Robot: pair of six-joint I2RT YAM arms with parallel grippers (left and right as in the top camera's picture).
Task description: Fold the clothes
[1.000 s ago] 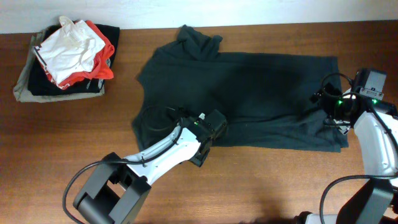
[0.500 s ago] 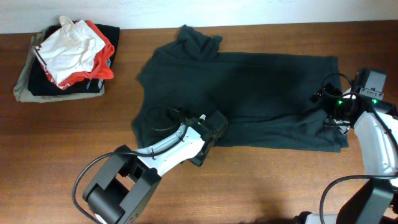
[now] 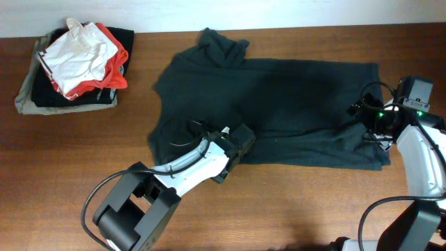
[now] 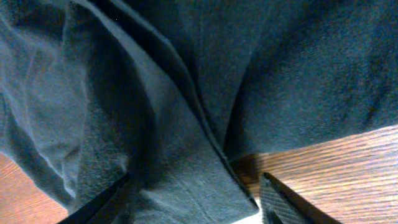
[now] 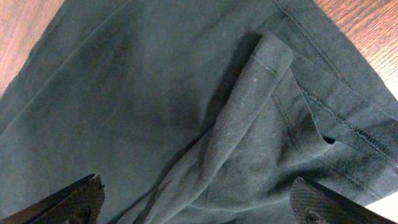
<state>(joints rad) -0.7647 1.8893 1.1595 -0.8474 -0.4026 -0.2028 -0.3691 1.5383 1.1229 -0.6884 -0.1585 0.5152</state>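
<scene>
A dark green T-shirt (image 3: 279,104) lies spread on the wooden table, its hem to the right and its collar to the upper left. My left gripper (image 3: 240,143) is open at the shirt's near edge; in the left wrist view its fingers (image 4: 193,202) straddle a folded corner of the cloth (image 4: 180,180). My right gripper (image 3: 373,124) is open over the shirt's right hem; in the right wrist view its fingers (image 5: 199,202) straddle a bunched fold of the cloth (image 5: 249,137).
A pile of clothes (image 3: 73,63) in white, red, black and olive sits at the table's far left. Bare wood (image 3: 313,202) runs along the front of the table.
</scene>
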